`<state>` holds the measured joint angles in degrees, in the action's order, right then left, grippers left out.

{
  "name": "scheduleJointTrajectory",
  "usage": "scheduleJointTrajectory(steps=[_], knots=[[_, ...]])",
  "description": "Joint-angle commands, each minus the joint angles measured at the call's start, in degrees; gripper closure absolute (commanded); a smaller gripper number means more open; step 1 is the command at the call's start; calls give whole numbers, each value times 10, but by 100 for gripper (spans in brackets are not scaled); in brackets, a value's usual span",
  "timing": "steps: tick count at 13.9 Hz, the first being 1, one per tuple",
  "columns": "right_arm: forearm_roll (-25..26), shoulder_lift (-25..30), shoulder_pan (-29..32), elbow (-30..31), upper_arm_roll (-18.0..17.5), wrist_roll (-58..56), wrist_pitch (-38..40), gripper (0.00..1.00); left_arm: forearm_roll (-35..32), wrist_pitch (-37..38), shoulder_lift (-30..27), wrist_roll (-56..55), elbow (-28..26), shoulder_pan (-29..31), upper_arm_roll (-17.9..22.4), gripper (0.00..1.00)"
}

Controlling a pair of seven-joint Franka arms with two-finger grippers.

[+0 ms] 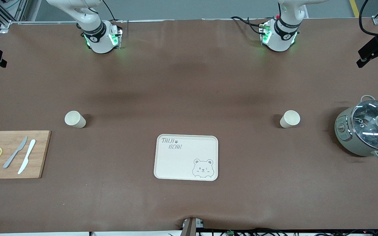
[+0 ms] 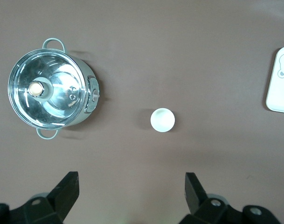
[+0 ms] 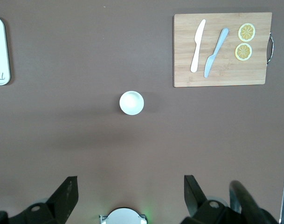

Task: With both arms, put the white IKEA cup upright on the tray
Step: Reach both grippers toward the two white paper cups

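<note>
Two white cups stand upright on the brown table. One cup [image 1: 74,119] is toward the right arm's end and shows in the right wrist view [image 3: 131,102]. The other cup [image 1: 289,118] is toward the left arm's end and shows in the left wrist view [image 2: 162,120]. The cream-white tray [image 1: 179,160] with the bear print lies between them, nearer the front camera, with nothing on it. My left gripper [image 2: 131,193] is open and empty, high over the table. My right gripper [image 3: 131,193] is open and empty, high over the table. Both grippers show at the edges of the front view.
A bamboo cutting board [image 1: 38,154] with two knives and two lemon slices lies at the right arm's end. A grey-green pot [image 1: 346,137] with a glass lid stands at the left arm's end. The arm bases [image 1: 100,37] stand along the table's edge farthest from the front camera.
</note>
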<state>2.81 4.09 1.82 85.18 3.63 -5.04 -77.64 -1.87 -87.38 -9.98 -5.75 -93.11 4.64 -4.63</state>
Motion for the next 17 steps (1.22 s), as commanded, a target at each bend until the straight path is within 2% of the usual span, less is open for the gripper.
scheduleJointTrajectory(steps=[1, 6, 11, 13, 17], knots=[[-8, 1, 3, -2, -1, -1, 3, 0, 9, 2, 1, 8, 8, 5, 0, 0], [-2, 0, 2, -2, -1, -1, 3, 0, 2, 9, 3, 7, 17, 5, 0, 0], [-7, -22, 16, -6, 1, 4, 2, 0, 3, 18, 15, 9, -18, 5, 0, 0], [-7, -26, 20, -1, 1, 3, -1, 0, 4, -17, 12, 8, -64, 6, 0, 0], [4, -77, 25, -9, 1, 3, -6, 0, 4, -123, 7, 0, -166, 5, -1, 0]])
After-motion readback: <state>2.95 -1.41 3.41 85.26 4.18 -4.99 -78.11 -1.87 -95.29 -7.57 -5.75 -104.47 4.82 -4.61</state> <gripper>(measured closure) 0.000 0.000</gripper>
